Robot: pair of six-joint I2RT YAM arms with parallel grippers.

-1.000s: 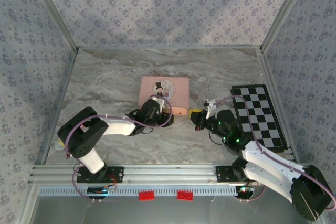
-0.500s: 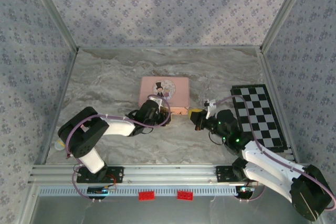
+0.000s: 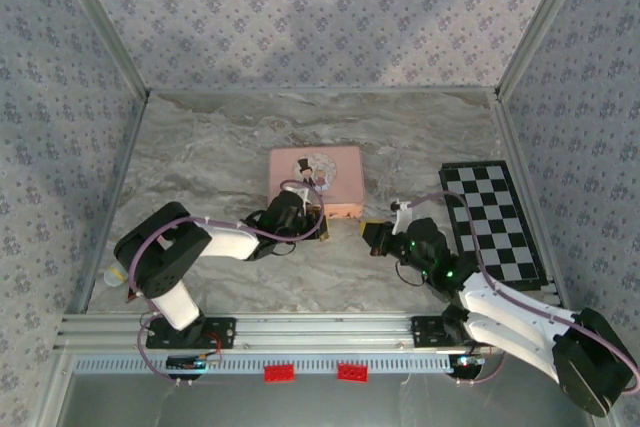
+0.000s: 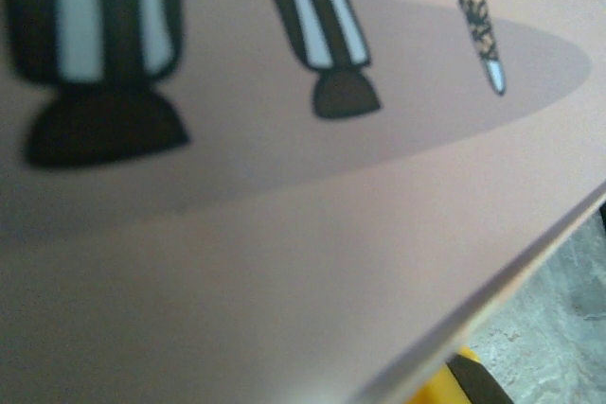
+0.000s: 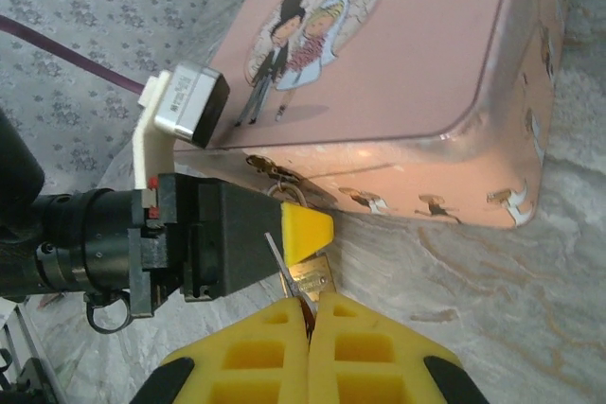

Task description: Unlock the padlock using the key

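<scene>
The small brass padlock (image 5: 318,277) hangs by its shackle from the hasp on the pink box (image 5: 398,63), at the box's near edge. My left gripper (image 3: 312,219) reaches in from the left. One black finger with a yellow pad (image 5: 308,232) lies over the padlock's body, and its other finger is hidden. My right gripper (image 5: 310,314) is shut on the thin metal key (image 5: 277,258). The key's blade sticks up beside the padlock's left edge. I cannot tell whether the blade is in the keyhole. In the left wrist view the box's lid (image 4: 284,234) sits very close to the lens.
A black-and-white checkered board (image 3: 495,222) lies at the right, beside my right arm. The pink box (image 3: 315,179) sits mid-table on the marbled surface. Patterned walls close in the left, back and right.
My right gripper has drawn slightly nearer with the key. The pink box has shifted a little to the right. The left gripper stays at the padlock.
</scene>
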